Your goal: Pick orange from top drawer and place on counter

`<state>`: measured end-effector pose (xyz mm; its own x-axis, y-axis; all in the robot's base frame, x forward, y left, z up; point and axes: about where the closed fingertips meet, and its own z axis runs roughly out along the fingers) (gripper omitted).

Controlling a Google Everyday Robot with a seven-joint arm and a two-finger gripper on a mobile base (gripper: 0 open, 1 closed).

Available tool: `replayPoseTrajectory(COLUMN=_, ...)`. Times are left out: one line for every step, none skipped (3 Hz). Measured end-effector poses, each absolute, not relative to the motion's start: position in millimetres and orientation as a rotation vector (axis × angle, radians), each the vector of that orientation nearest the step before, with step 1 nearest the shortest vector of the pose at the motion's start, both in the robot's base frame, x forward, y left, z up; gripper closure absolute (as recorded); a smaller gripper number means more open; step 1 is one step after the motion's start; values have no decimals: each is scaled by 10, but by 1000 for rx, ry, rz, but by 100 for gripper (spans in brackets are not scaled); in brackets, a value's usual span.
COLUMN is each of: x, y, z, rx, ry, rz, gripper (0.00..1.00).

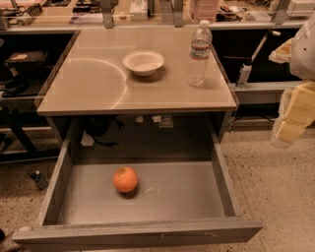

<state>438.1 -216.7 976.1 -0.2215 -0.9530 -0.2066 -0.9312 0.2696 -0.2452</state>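
The orange (125, 179) lies on the flat grey floor of the open top drawer (187, 192), left of its middle and toward the front. The drawer is pulled out under the glossy tan counter (98, 83), which carries a faint circular arc mark. My gripper (291, 123) shows as pale yellow and white parts at the right edge of the view, over the speckled floor. It is well right of the drawer and far from the orange, and holds nothing that I can see.
A white bowl (143, 62) and a clear water bottle (199, 53) stand on the counter. A cluttered shelf with metal posts (147, 12) runs behind. A spray bottle (244, 74) stands on a low ledge to the right.
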Motion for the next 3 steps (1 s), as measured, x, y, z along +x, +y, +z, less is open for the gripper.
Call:
replayPoseTrajectory(x=4381, y=-2166, z=9761, rx=-1725, ry=2232, rz=-98, gripper=0)
replayPoseTrajectory(x=4346, y=-2063, z=9668, rx=-1726, ry=2230, rz=-62, gripper=0)
replayPoseTrajectory(x=4248, y=-1651, z=9415, rx=-1758, ry=2202, rz=27, gripper=0)
